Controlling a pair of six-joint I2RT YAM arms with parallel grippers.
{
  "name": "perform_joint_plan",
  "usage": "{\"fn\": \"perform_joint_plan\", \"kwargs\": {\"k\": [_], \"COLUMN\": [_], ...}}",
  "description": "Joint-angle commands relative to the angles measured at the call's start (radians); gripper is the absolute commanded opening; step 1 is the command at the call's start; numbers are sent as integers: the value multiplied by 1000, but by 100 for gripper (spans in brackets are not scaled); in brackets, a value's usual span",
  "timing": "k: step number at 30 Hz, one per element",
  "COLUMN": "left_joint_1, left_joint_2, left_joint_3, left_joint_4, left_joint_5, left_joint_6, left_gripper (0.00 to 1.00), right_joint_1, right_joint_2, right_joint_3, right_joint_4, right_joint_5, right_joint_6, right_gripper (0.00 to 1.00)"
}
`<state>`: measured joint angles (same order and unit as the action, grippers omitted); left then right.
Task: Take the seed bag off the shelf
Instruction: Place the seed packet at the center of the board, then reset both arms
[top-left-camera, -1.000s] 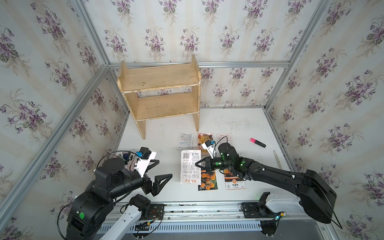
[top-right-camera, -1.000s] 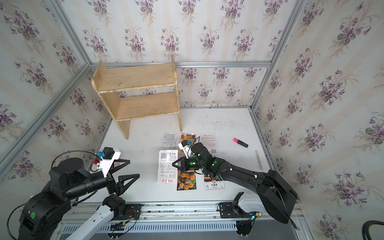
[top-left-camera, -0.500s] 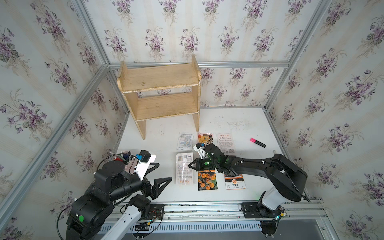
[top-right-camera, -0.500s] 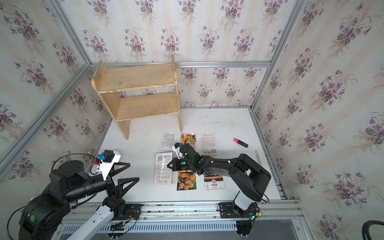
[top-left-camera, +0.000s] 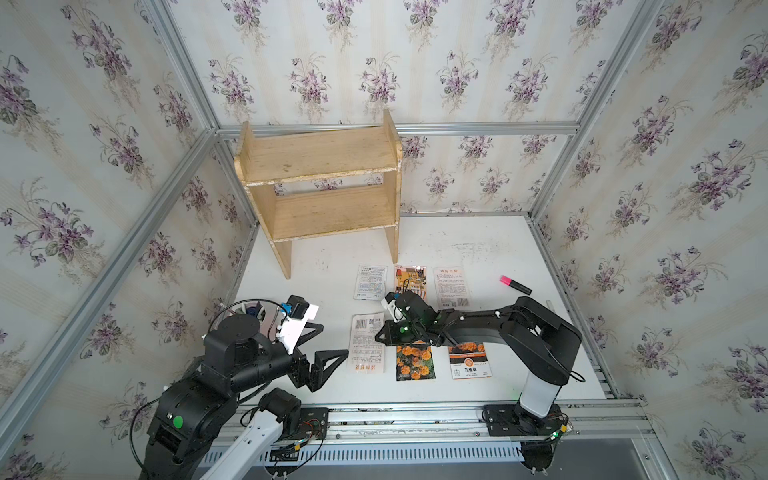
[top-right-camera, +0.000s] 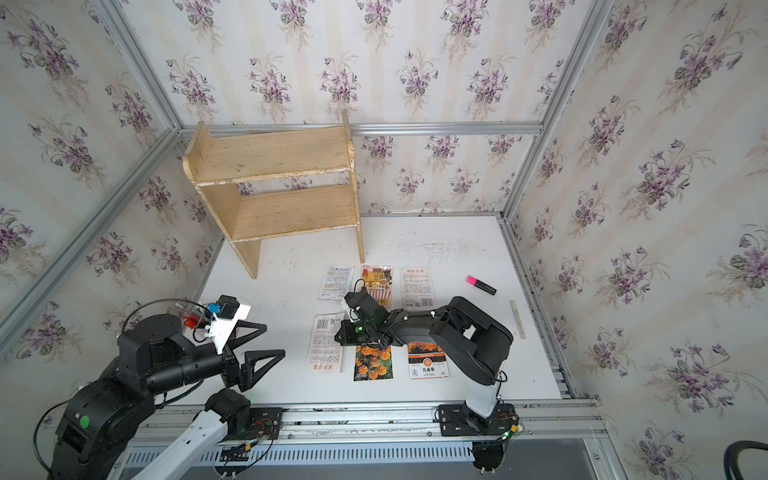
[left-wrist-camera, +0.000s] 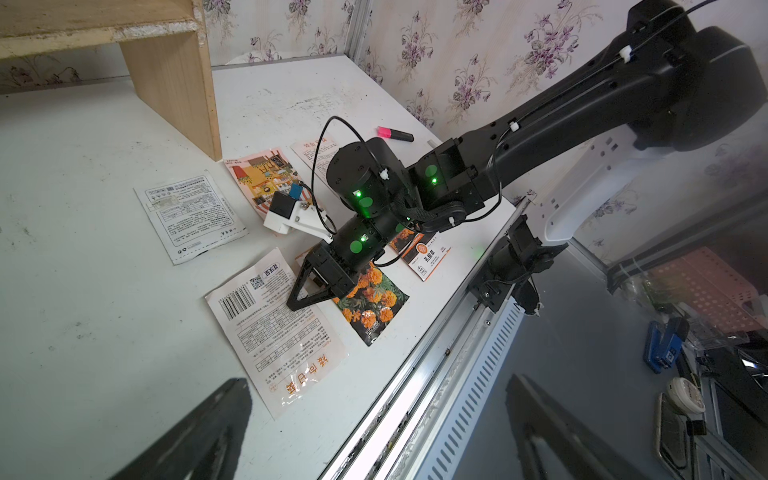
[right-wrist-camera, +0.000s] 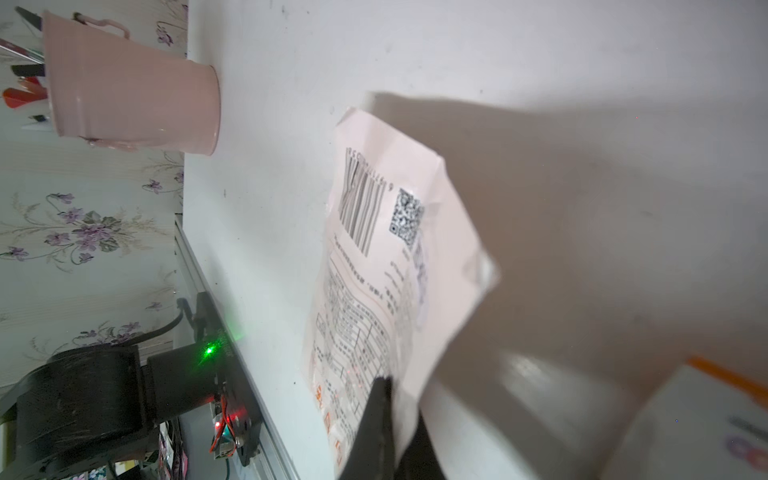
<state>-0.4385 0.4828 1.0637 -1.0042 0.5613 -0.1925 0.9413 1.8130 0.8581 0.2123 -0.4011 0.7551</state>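
The pale wooden shelf (top-left-camera: 320, 183) (top-right-camera: 274, 183) stands at the back left with both boards bare. A white seed bag (top-left-camera: 368, 343) (top-right-camera: 326, 345) (left-wrist-camera: 274, 324) (right-wrist-camera: 382, 257) with a barcode lies on the table in front of it. My right gripper (top-left-camera: 380, 336) (top-right-camera: 340, 334) (left-wrist-camera: 299, 301) (right-wrist-camera: 392, 386) is low over the table, shut on that bag's edge, which is lifted slightly. To the bag's left my left gripper (top-left-camera: 334, 340) (top-right-camera: 274, 339) (left-wrist-camera: 378, 395) hangs wide open and holds nothing.
A marigold seed bag (top-left-camera: 414, 361) and an orange-and-white one (top-left-camera: 470, 360) lie under the right arm. Three more bags (top-left-camera: 451, 286) sit in a row behind. A pink highlighter (top-left-camera: 515, 285) and a ruler (top-right-camera: 517, 318) lie at right. A pink cup (right-wrist-camera: 129, 91) stands at left.
The right arm has folded its elbow back and swung left, lowering the white seed bag to the table, a little to the left. The left arm has barely moved.
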Motion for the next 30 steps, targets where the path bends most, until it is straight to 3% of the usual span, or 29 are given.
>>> {"fn": "perform_joint_plan", "kwargs": {"k": [1,6,14,23,26,29,30], "left_joint_1": [1,1,0,1,1,0,1], "left_joint_2": [2,2,8,23,32,46,51], "left_joint_3": [-7,-28,-26,-46,-54,-59,-59], "left_joint_4": [42,58,59,89,111,126,133], "left_joint_5": [15,18,-20,-65,-112,-189,-197], "left_joint_6": [-12,-21,-21,-33,-48,-61,-63], "left_gripper": [100,100,100,100,100,100,100], "right_joint_1": [1,4,4,2,1,2,1], "right_joint_2": [8,7,-61,-345,-448,-540,-567], "right_joint_3": [7,25,15,-61,-85,-105,-112], "right_joint_4": [-43,-98,-199,-241,-292,-351,-368], "right_joint_5": [38,71,151,135,157,191,203], "right_joint_6": [-19,-38,-91,-193,-238,-282,-290], "right_gripper": [15,27,38,57,70,95,100]}}
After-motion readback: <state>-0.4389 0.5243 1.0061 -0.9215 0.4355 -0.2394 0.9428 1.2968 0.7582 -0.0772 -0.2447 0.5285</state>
